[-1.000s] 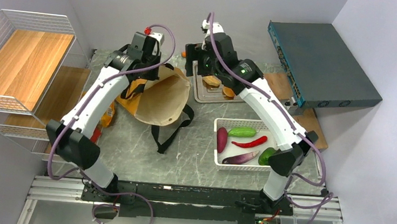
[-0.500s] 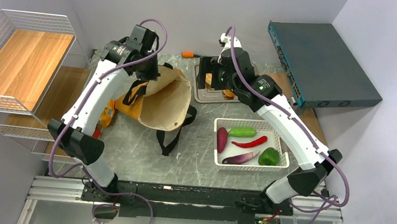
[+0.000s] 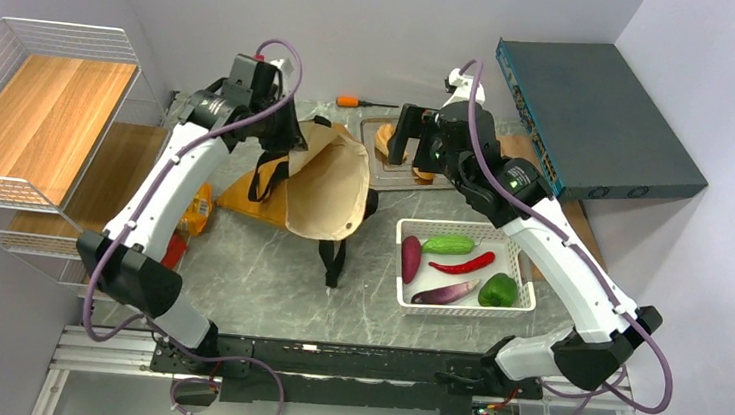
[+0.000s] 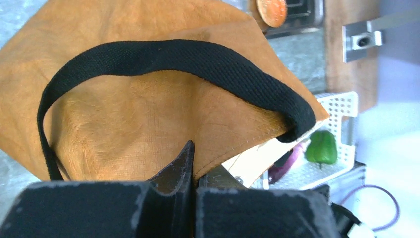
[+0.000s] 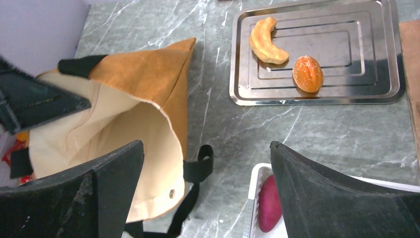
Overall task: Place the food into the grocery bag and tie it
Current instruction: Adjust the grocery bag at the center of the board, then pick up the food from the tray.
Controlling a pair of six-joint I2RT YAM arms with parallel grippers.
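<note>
**Entry: bagging station, loading not begun**

**Progress.** Judged from how things lie, no food is packed yet. The cream lining that shows inside the grocery bag (image 5: pixel 124 114) is bare; its depths are hidden. All loading and the tying are left to do.

**Left gripper** (image 4: pixel 193 158). Jaws clenched on the ochre rim of the bag, fabric pinched between them, which lifts the mouth open. The black strap (image 4: pixel 173 54) arcs just beyond the jaws.

**Right gripper** (image 5: pixel 206 146). Jaws released, spread wide, holding and touching nothing, hanging above the bench (image 5: pixel 237 124).

**Food, placed from the right jaws.**
- Crescent bread (image 5: pixel 267 42) and round bun (image 5: pixel 307 73): ahead of the jaws, lying apart on the steel tray (image 5: pixel 386 49).
- Magenta root (image 5: pixel 270 203): close under the right-hand jaw, in the white basket (image 3: pixel 408 271), with a green pepper (image 3: pixel 498 290), a red chilli (image 3: pixel 461 265) and an aubergine (image 3: pixel 444 294).
- Bag mouth: under the left-hand jaw, facing it.
- Snack packets (image 3: pixel 200 213): on the bench behind the bag, on its side away from the right jaws.

**Next, as a judgement.** The bread looks the likeliest first pick.
</note>
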